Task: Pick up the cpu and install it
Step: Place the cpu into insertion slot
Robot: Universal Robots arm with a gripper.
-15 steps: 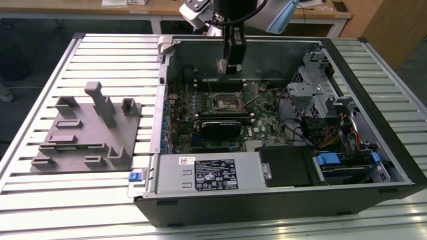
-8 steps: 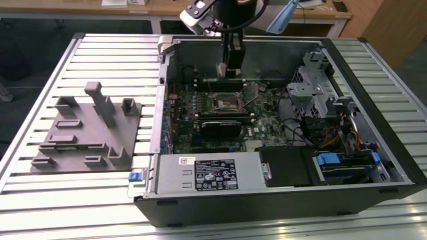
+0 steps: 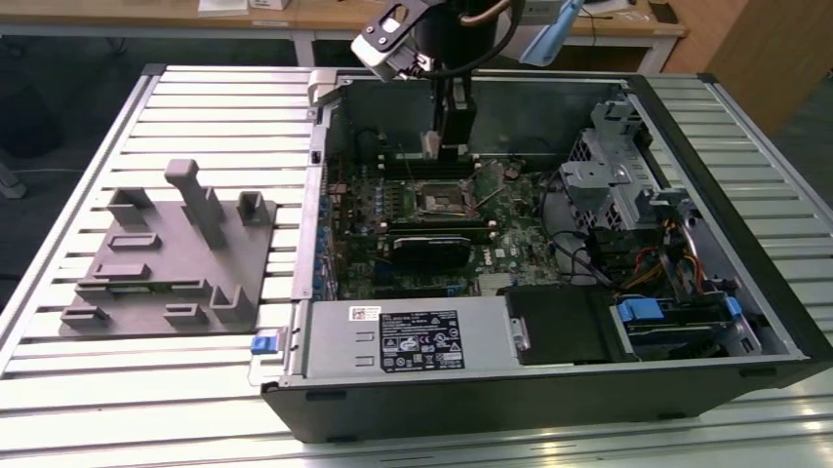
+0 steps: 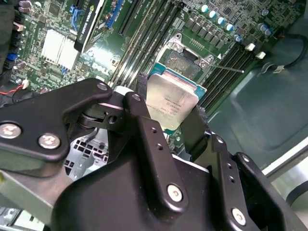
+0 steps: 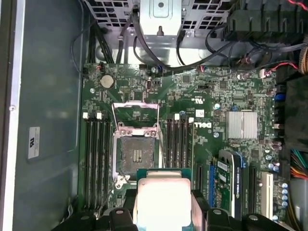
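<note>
My gripper (image 4: 169,106) is shut on the cpu (image 4: 171,103), a flat square chip with a pale silvery top and a green edge, pinched between two black fingers (image 4: 139,103). In the first wrist view the cpu (image 5: 163,202) hangs above the motherboard, just short of the open socket (image 5: 136,153), whose metal frame is flipped up. In the second wrist view the socket (image 4: 185,60) lies just past the chip. From the exterior view my gripper (image 3: 450,146) hangs inside the open computer case, above and slightly behind the socket (image 3: 440,200).
Memory slots (image 5: 96,149) flank the socket on both sides. A silver heatsink (image 5: 242,124) and a graphics card (image 5: 231,185) sit nearby on the board. Drive cages and cables (image 3: 638,224) fill the case at the exterior view's right. A grey holder block (image 3: 170,253) lies on the slatted table.
</note>
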